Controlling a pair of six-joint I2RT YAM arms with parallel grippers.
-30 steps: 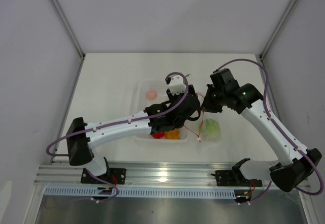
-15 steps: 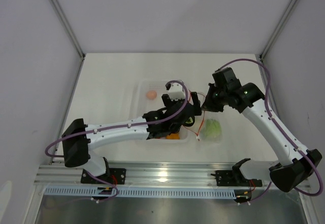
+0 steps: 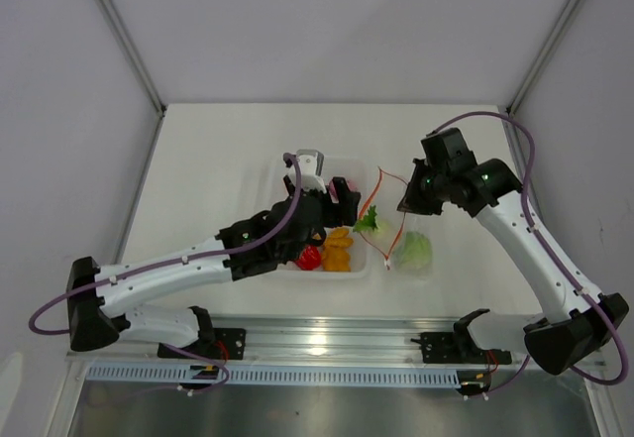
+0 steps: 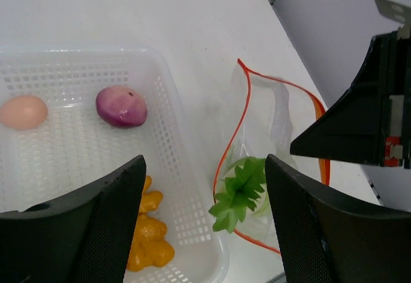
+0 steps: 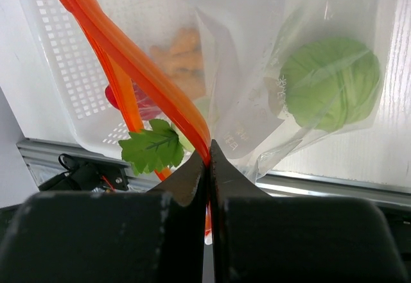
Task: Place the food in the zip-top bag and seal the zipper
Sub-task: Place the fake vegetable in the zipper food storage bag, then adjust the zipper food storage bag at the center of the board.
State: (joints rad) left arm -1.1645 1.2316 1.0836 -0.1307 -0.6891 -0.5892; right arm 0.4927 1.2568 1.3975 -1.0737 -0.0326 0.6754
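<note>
The clear zip-top bag (image 3: 406, 234) lies right of the tray, and its orange-red zipper (image 3: 388, 174) stands open and raised. My right gripper (image 3: 408, 202) is shut on the zipper strip (image 5: 192, 126) and holds the mouth up. The green cabbage (image 5: 331, 81) sits deep in the bag. The white radish's green leaves (image 4: 241, 190) poke out of the bag's mouth. My left gripper (image 4: 205, 231) is open and empty, above the tray's right edge. In the tray lie the purple onion (image 4: 121, 106), the pink round piece (image 4: 23, 111), the orange-yellow lumpy piece (image 4: 151, 231) and the red bell pepper (image 3: 309, 257).
The white perforated tray (image 4: 167, 84) stands left of the bag, touching it. My right gripper's black body (image 4: 359, 122) hangs close on the right of the bag's mouth. The metal rail (image 3: 317, 338) runs along the table's near edge.
My left gripper has pulled back and left from the bag's mouth. The radish now sits in the mouth with its leaves showing. The right gripper keeps its hold.
</note>
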